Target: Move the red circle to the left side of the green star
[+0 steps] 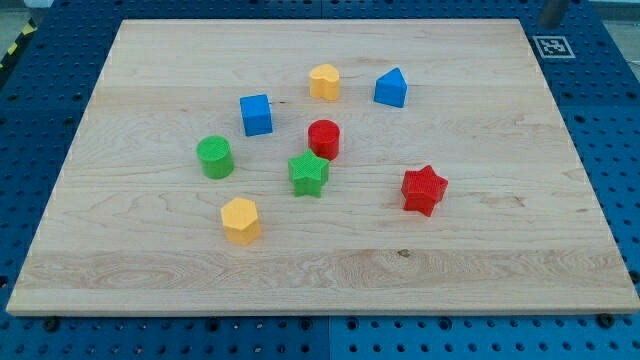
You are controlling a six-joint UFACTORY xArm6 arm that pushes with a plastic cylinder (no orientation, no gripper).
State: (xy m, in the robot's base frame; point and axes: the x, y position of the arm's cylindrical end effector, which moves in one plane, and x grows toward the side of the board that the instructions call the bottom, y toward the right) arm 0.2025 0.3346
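The red circle (324, 138) stands near the middle of the wooden board (500, 260). The green star (309, 175) sits just below it, slightly to the view's left, and the two are close together or touching. The red circle is thus above and a little right of the green star. My tip does not show over the board. Only a small grey piece (552, 10) shows at the view's top right edge, and I cannot tell whether it is the rod.
A blue cube (256, 114) and a green circle (215, 157) lie left of the pair. A yellow block (241, 220) is lower left, another yellow block (324, 81) and a blue block (391, 88) above, a red star (423, 190) at right.
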